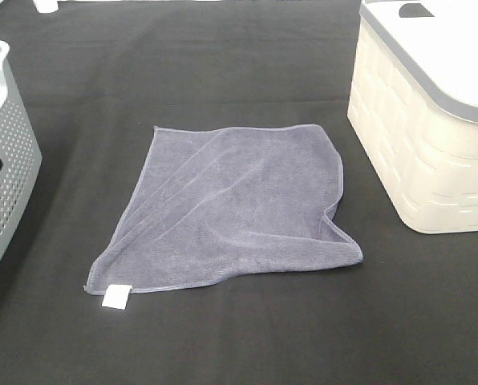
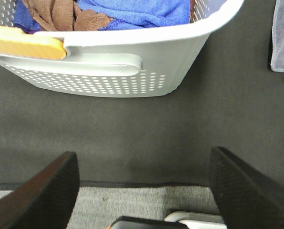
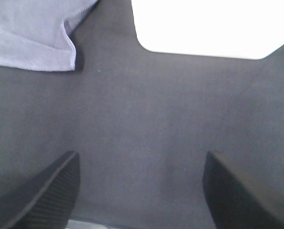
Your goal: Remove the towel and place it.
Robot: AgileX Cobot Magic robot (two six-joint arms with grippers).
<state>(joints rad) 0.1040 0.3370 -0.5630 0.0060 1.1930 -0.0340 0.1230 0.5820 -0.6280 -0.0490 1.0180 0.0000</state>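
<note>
The grey-lavender towel [image 1: 231, 208] lies spread flat on the black table covering in the middle of the exterior high view, with its white tag [image 1: 115, 297] at the near left corner and its right edge folded over. A strip of it shows in the left wrist view [image 2: 282, 38], and a corner in the right wrist view [image 3: 32, 33]. Neither arm shows in the exterior high view. My left gripper [image 2: 144, 191] is open and empty above the table's front edge. My right gripper [image 3: 142, 191] is open and empty above bare covering, apart from the towel.
A grey perforated basket [image 1: 2, 152] stands at the left; the left wrist view shows it [image 2: 108, 71] holding blue and brown cloths. A cream lidded box [image 1: 431, 112] stands at the right, and shows white in the right wrist view [image 3: 208, 26].
</note>
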